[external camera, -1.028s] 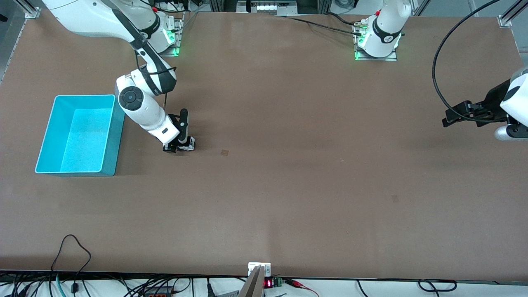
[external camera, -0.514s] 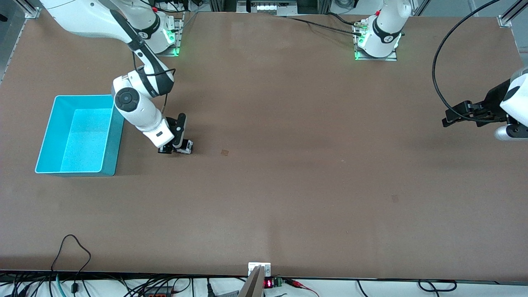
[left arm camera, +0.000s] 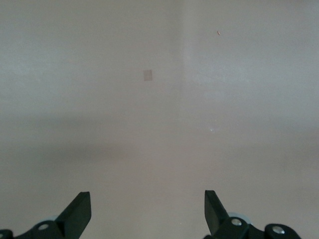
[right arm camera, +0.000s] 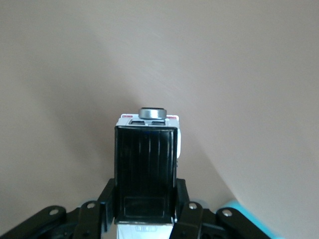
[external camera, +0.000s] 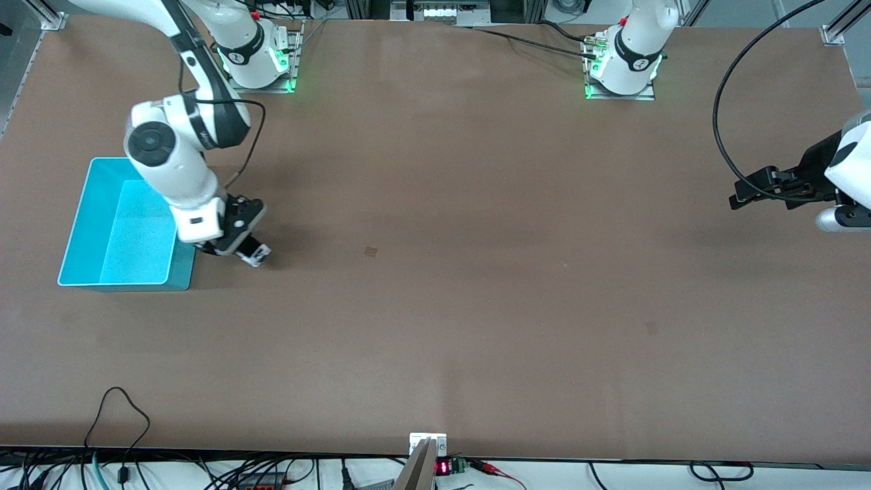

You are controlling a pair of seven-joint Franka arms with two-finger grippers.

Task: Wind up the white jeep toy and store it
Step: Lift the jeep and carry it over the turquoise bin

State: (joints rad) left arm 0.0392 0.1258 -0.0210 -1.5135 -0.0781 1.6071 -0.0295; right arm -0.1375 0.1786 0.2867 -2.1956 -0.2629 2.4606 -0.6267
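Fingers clamped on both flanks of the white jeep toy (right arm camera: 146, 169) — that is the right gripper (external camera: 239, 246), and the wrist view shows the black roof panel running up between its two black fingers (right arm camera: 185, 209), with a round grey disc on the jeep's outer end. In the front view only a small white and black bit of the jeep (external camera: 257, 254) pokes out past the gripper's tip. Gripper and toy sit just beside the turquoise bin (external camera: 175, 274), by the bin's corner that lies nearest the front camera on the side facing the table's middle. Whether the wheels touch the brown tabletop (external camera: 476, 306) or ride just above it, I cannot tell. The bin stands toward the right arm's end of the table, its pale blue floor bare where the arm does not cover it, and the right arm's white wrist crosses above the bin's wall. A sliver of turquoise shows at the corner of the right wrist view too (right arm camera: 249, 221).

Over at the left arm's end of the table, the left gripper (external camera: 742, 192) waits in the air near the table's edge. Its two dark fingertips (left arm camera: 79, 211) stand wide apart with nothing between them, only bare board beneath. A small dark square mark (external camera: 370, 251) lies on the tabletop toward the table's middle from the jeep, well apart from it.
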